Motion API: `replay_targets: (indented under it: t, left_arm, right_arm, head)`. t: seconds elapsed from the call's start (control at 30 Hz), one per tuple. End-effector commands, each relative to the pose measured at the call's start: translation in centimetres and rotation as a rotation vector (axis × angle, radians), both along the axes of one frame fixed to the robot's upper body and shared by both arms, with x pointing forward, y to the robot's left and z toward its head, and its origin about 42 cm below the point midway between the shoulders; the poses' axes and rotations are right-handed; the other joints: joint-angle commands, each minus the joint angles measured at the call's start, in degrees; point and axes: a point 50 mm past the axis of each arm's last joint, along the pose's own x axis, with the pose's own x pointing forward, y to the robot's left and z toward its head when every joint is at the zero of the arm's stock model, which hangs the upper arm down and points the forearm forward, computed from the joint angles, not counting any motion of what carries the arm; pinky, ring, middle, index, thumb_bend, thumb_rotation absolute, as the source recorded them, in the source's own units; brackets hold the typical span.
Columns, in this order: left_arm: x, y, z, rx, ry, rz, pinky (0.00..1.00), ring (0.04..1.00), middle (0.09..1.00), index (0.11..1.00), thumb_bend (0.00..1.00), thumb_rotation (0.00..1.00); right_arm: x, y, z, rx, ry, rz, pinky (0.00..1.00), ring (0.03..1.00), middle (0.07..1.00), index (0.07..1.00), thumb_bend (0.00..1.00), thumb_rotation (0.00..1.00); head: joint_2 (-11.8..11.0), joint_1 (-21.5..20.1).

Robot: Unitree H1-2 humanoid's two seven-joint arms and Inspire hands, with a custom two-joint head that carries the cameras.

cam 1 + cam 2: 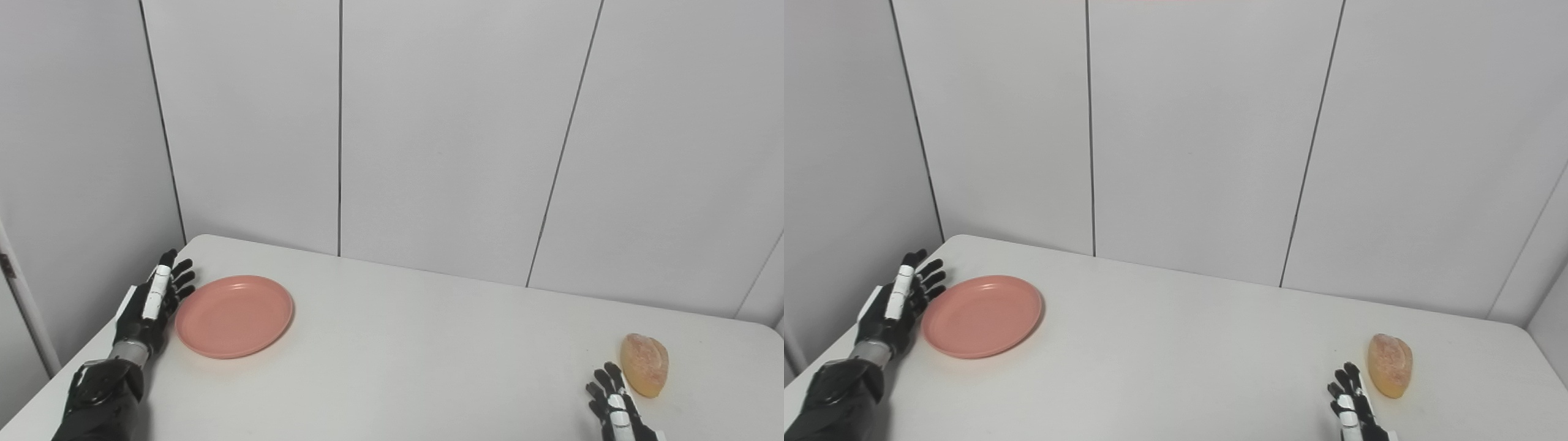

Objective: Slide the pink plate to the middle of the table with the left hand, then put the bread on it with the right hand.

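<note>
I read no brand, label or writing on any item; nothing legible shows.

The pink plate (pixel 234 315) sits flat on the white tabletop (pixel 416 361) near its far left corner, short of the left edge and well away from the middle. It carries nothing.

My left hand (pixel 154 306) stands at the tabletop's left edge, just beside the plate's left rim, palm turned toward the plate, fingers (pixel 182 278) apart and extended, holding nothing. I cannot confirm contact between fingertips and rim; they appear very close.

The bread (pixel 644 364) lies on the tabletop toward the right side, nearer the back edge than the front, well apart from the plate. It is an oval, golden-brown roll with its long axis running roughly front to back.

My right hand (pixel 1350 401) enters from the front, just to the left of the bread, fingers spread and pointing away from me, gripping nothing. A narrow gap seems to separate it from the bread.

Between plate and bread I see a broad stretch of bare tabletop. Grey wall panels (pixel 453 135) close the tabletop's back edge and the left side.
</note>
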Motion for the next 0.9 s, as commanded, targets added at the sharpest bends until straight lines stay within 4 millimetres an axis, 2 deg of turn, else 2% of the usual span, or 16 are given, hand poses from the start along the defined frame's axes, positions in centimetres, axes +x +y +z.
replay_targets:
  t: [0.0, 0.17, 0.37, 0.5, 0.87]
  left_arm:
    - [2.0, 0.0, 4.0, 0.059, -0.117, -0.029, 0.90, 0.908, 0.916, 0.950, 0.87, 0.91]
    - [2.1, -0.7, 3.6, 0.051, -0.117, -0.049, 0.90, 0.895, 0.915, 0.973, 0.88, 0.91]
    - [2.3, -1.6, 2.8, 0.029, -0.108, -0.050, 0.91, 0.891, 0.896, 0.951, 0.87, 0.89]
    - [2.3, -2.0, 2.4, 0.026, -0.099, -0.055, 0.89, 0.878, 0.875, 0.956, 0.90, 0.89]
    - [2.8, -3.6, 1.7, -0.005, -0.091, -0.112, 0.93, 0.910, 0.900, 0.961, 0.89, 0.89]
  right_arm:
    - [-1.4, 0.2, -2.4, 0.017, 0.090, -0.011, 0.96, 0.936, 0.954, 0.971, 0.71, 0.95]
    - [-1.4, 0.3, -2.3, 0.018, 0.093, -0.012, 0.96, 0.935, 0.951, 0.970, 0.70, 0.95]
    - [-1.4, 0.4, -2.2, 0.018, 0.096, -0.012, 0.96, 0.935, 0.950, 0.971, 0.70, 0.95]
    - [-1.5, 0.4, -2.1, 0.019, 0.094, -0.010, 0.96, 0.931, 0.952, 0.973, 0.71, 0.95]
    - [-1.6, 0.7, -1.8, 0.019, 0.085, -0.005, 0.95, 0.930, 0.951, 0.977, 0.69, 0.95]
  head:
    - [0.03, 0.08]
    - [0.34, -0.20]
    - [0.52, -0.44]
    - [0.83, -0.56]
    - [1.45, -1.10]
